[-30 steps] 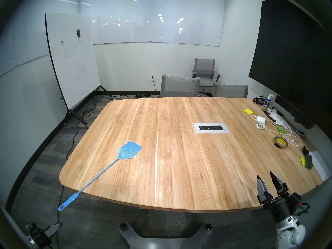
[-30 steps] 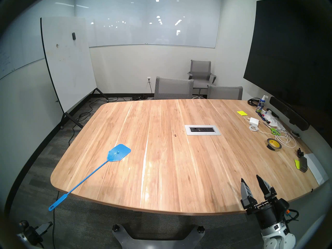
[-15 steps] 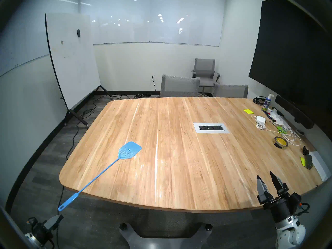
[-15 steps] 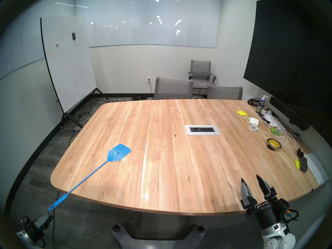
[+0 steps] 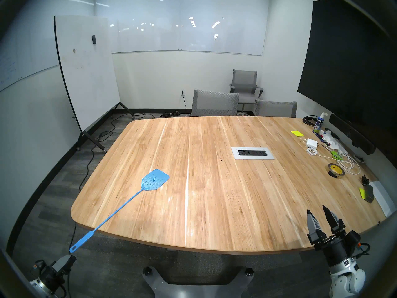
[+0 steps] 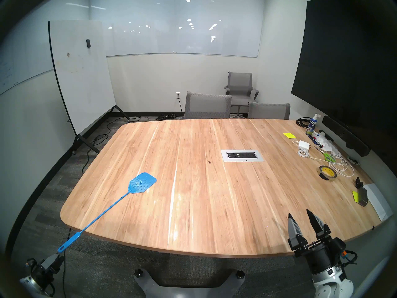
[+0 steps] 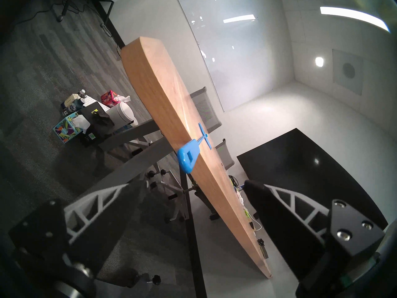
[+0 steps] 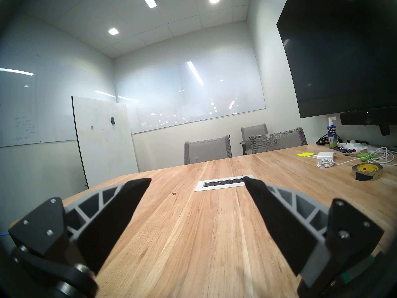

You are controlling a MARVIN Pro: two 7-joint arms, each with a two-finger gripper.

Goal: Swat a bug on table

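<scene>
The bug (image 5: 220, 159) is a tiny dark speck on the wood table (image 5: 214, 215), just left of the grey power panel (image 5: 252, 153); it also shows in the right wrist view (image 8: 174, 193). A blue swatter (image 5: 155, 180) lies flat at the table's left, and its handle end (image 7: 189, 160) sticks out past the near-left edge. My left gripper (image 5: 72, 257) is open and empty, just below and short of that handle end, not touching it. My right gripper (image 5: 316, 210) is open and empty above the near-right part of the table.
Along the table's right side lie a tape roll (image 5: 336, 171), green scissors (image 5: 336, 155), a white charger with cable (image 5: 312, 143), a spray bottle (image 5: 320, 123) and a black knob (image 5: 364, 179). Grey chairs (image 5: 214, 104) stand at the far edge. A whiteboard on a stand (image 5: 86, 76) is at the left.
My left gripper has risen and moved closer to the swatter's handle end. The right arm, the swatter and the bug have not moved.
</scene>
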